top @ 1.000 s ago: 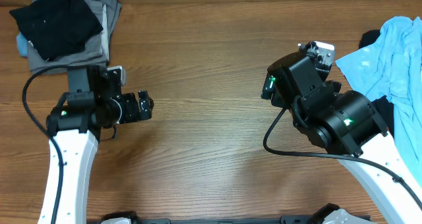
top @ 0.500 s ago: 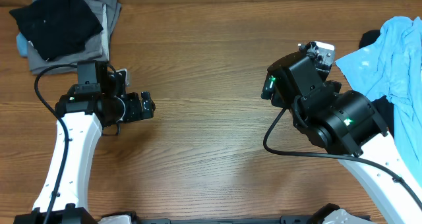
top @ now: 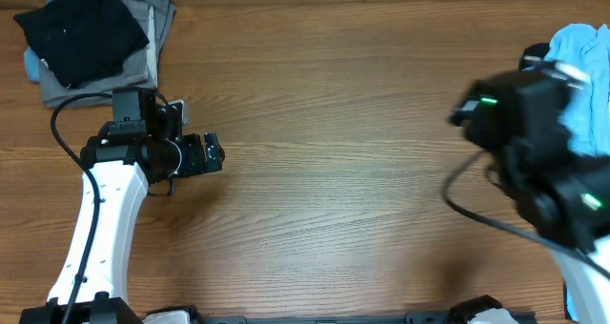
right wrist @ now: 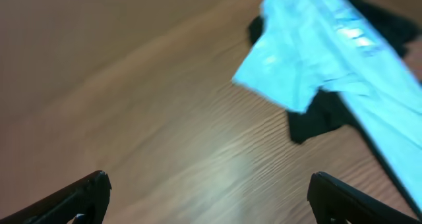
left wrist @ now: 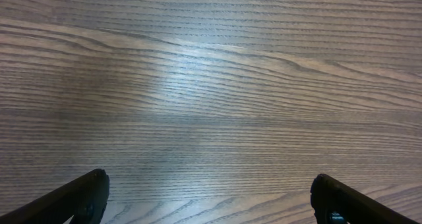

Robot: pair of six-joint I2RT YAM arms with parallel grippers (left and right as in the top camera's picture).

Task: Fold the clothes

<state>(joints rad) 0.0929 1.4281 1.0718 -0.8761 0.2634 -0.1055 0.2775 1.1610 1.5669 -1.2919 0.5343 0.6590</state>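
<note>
Wood-grain table [top: 315, 95] beneath left pincer [left wrist: 210, 184] and right pincer [right wrist: 208, 184], both spread wide, empty.

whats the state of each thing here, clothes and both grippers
grey garments: folded, stacked flat
black garment: folded, lying askew on top of the grey ones
light blue garment: unfolded, crumpled
dark garment: unfolded, partly covered by the light blue one
left gripper: open, holding nothing
right gripper: open, holding nothing, view blurred
</note>
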